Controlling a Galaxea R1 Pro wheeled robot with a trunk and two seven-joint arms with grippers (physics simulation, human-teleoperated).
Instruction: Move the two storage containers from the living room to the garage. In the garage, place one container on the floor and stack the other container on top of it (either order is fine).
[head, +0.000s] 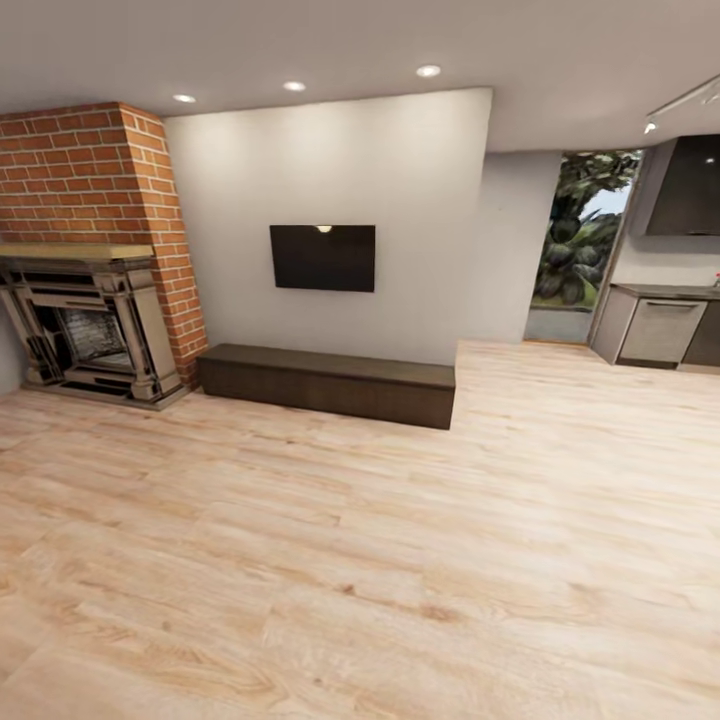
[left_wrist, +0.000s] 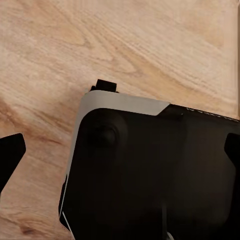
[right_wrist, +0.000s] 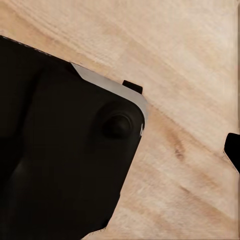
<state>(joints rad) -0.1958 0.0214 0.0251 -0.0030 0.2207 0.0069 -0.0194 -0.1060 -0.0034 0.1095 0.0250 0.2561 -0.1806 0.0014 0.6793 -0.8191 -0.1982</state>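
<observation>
While we're facing the living room's far wall, brick fireplace (head: 95, 250) far left, TV (head: 322, 257) over bench (head: 328, 381), wood floor (head: 400, 580) near. Containers aren't showing. Can't tell either gripper's state; wrist cams are catching the robot's black base (left_wrist: 150, 170).

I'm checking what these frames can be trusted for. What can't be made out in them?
- Left gripper: left wrist view; one fingertip at each side edge, cut off. The jaws stand wide apart, nothing between.
- Right gripper: right wrist view; one fingertip at the edge, the rest cut off; state unclear.
- Bench: head view; what lies behind it is hidden.
- Fireplace: left side cut off.
- Kitchen counter: cut off by the right edge.
</observation>
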